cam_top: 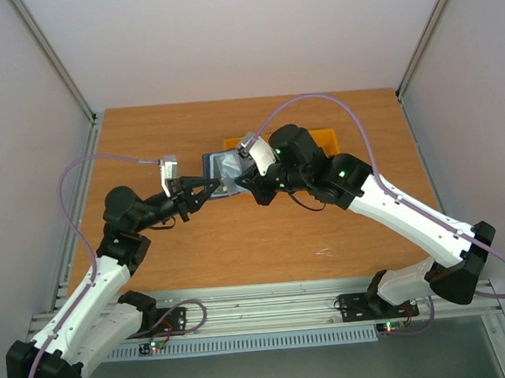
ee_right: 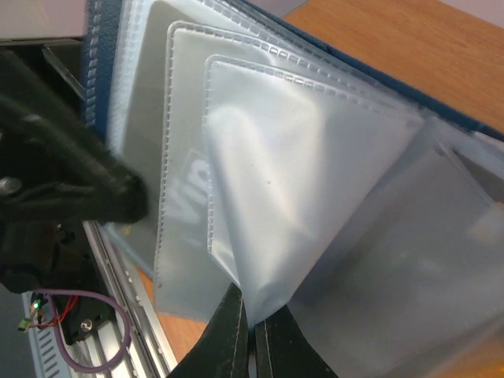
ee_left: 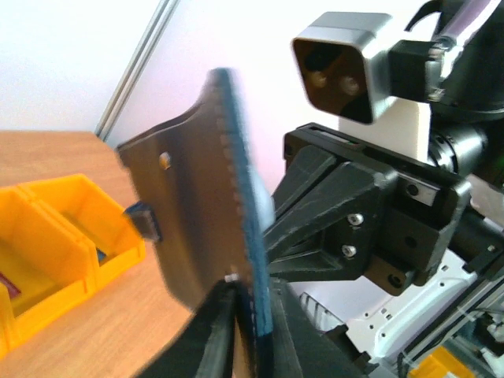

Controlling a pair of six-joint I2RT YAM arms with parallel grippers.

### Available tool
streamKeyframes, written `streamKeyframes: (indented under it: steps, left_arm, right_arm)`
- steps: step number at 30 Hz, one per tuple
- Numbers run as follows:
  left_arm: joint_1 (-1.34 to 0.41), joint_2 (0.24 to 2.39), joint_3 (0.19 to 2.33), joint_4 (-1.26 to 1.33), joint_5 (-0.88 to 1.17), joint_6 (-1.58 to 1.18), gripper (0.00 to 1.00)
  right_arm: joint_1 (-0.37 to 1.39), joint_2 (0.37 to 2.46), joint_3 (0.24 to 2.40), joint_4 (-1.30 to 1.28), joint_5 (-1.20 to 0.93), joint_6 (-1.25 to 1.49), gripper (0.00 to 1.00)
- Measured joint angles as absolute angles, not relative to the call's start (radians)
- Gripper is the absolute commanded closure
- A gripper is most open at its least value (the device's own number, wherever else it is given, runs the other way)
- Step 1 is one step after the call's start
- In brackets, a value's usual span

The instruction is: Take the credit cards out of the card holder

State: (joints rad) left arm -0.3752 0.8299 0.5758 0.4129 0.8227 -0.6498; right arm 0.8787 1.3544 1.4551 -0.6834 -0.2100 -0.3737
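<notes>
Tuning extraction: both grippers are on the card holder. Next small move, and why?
Probably peel: the right gripper is shut on a clear sleeve that looks empty, while the left gripper clamps the card holder edge. Drawing that sleeve aside should expose the one behind, where faint lettering shows.

Card holder (ee_left: 185,220): dark navy cover, brighter blue edge. Sleeves (ee_right: 307,181): clear, milky, with dotted seam lines. Bins (ee_left: 59,236): yellow-orange. Table (cam_top: 239,242): orange-brown wood grain. Arms (cam_top: 412,216): white shells, black joints, green lights. Cables (cam_top: 315,96): pale purple.
</notes>
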Motion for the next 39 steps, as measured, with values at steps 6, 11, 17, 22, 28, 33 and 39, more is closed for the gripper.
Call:
streamKeyframes:
  steps: [6,11,17,22,28,33,39]
  left_arm:
    - [-0.372,0.831,0.576,0.398,0.812,-0.646,1.0]
    - [-0.377,0.829,0.577,0.316,0.747,-0.601,1.0]
    - [-0.377,0.823,0.596,0.073,0.494,-0.293,1.0]
    - [-0.377,0.821,0.603,-0.046,0.345,-0.023,1.0]
    - [-0.376,0.817,0.609,-0.038,0.402,-0.099,1.0]
    - [-0.366,0.818,0.604,0.14,0.53,-0.386,1.0]
    - [-0.36,0.82,0.602,0.39,0.67,-0.693,1.0]
  right_arm:
    - [0.868,1.317,1.417,-0.661,-0.22,-0.382,0.98]
    - [0.832,1.298,1.34,-0.622,-0.191,-0.323,0.7]
    - [0.704,1.298,1.317,-0.706,-0.069,-0.221,0.61]
    - [0.725,1.312,1.353,-0.763,-0.076,-0.217,0.62]
    - [0.87,1.392,1.46,-0.67,-0.289,-0.268,0.62]
    - [0.839,1.411,1.433,-0.551,-0.428,-0.241,0.62]
    - [0.727,1.344,1.309,-0.45,-0.535,-0.172,0.65]
